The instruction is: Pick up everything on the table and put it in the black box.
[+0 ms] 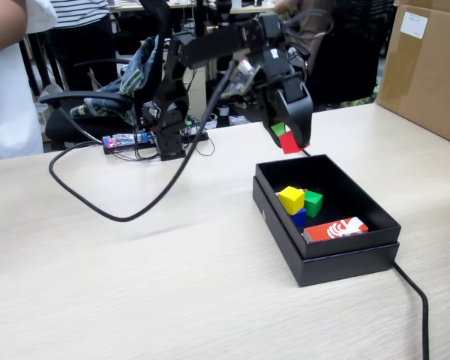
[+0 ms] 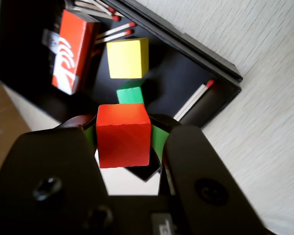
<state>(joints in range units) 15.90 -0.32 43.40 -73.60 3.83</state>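
Fixed view, left to right: gripper (image 1: 289,139) hanging above the black box's (image 1: 360,259) far rim, clamping the red cube (image 1: 289,142); lying inside, yellow cube (image 1: 291,199) atop blue (image 1: 298,217), green (image 1: 313,202) touching, matchbox (image 1: 336,229) rightmost.

My fixed view looks across the table (image 1: 135,285) from the front, slightly above; my wrist view peers close down between my jaws; both share the black box (image 1: 345,259) (image 2: 220,73)
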